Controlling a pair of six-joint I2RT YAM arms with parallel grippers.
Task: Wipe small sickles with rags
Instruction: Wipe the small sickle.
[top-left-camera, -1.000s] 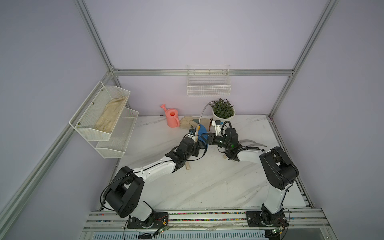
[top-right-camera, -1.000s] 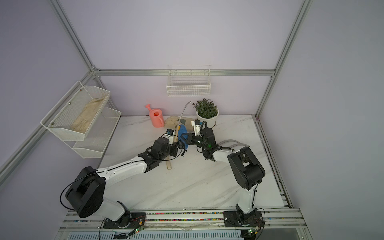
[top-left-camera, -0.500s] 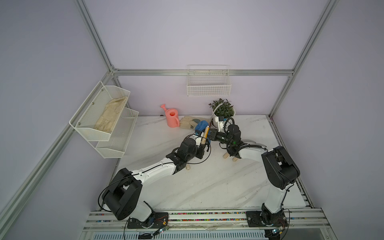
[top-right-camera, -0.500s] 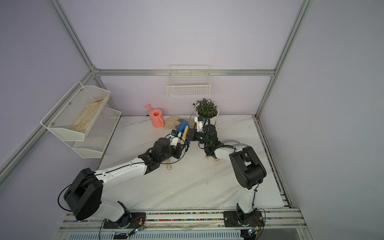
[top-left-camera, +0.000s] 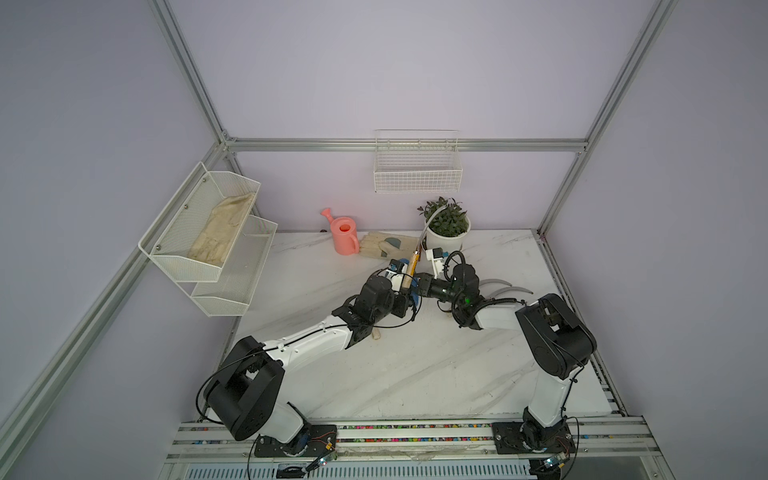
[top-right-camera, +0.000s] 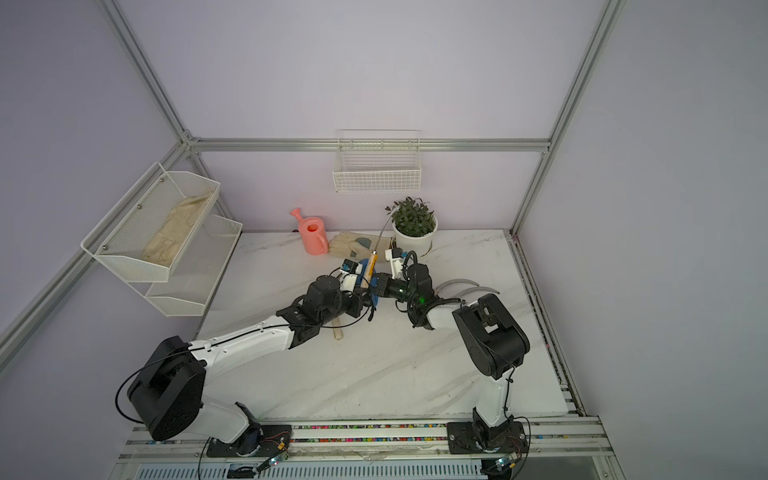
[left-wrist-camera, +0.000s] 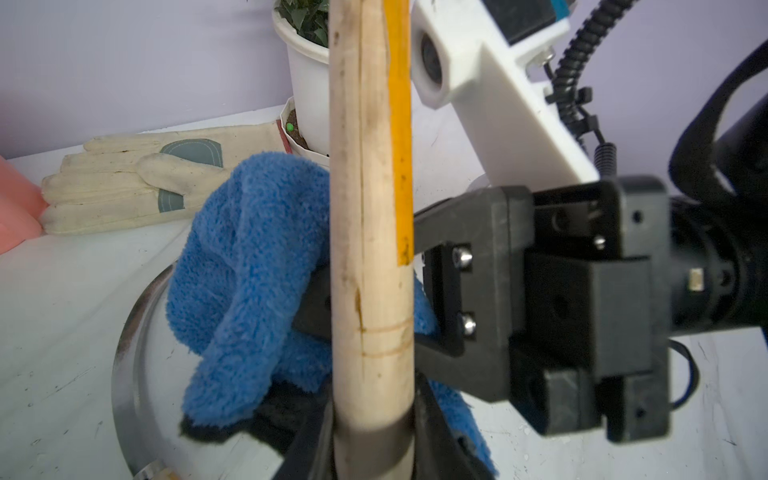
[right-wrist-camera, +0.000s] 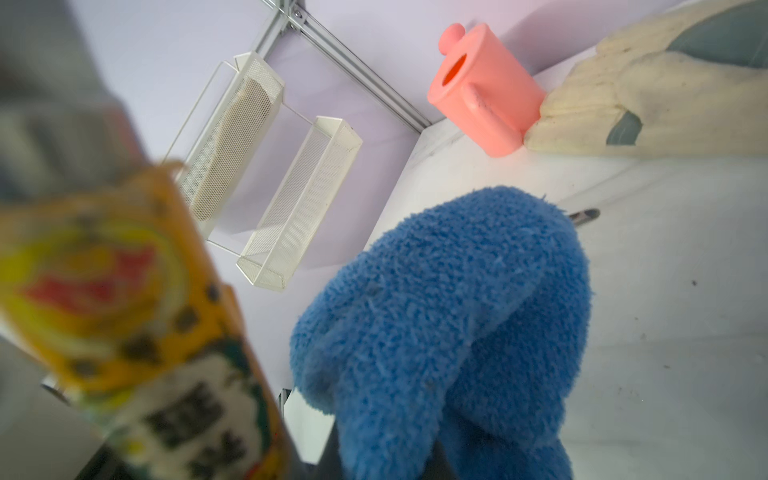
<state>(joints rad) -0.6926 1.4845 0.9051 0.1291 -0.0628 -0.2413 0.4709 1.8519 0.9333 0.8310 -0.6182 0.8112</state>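
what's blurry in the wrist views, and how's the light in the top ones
Right wrist view: the sickle, its labelled handle close to the lens, is heavily blurred, while the rag and pink watering can are sharp. Left wrist view: handle and rag are crisp. Both top views: even soft light, faint shadows on the table, no glare.

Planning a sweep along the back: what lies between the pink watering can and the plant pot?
A beige work glove lies flat there, shown in both top views.
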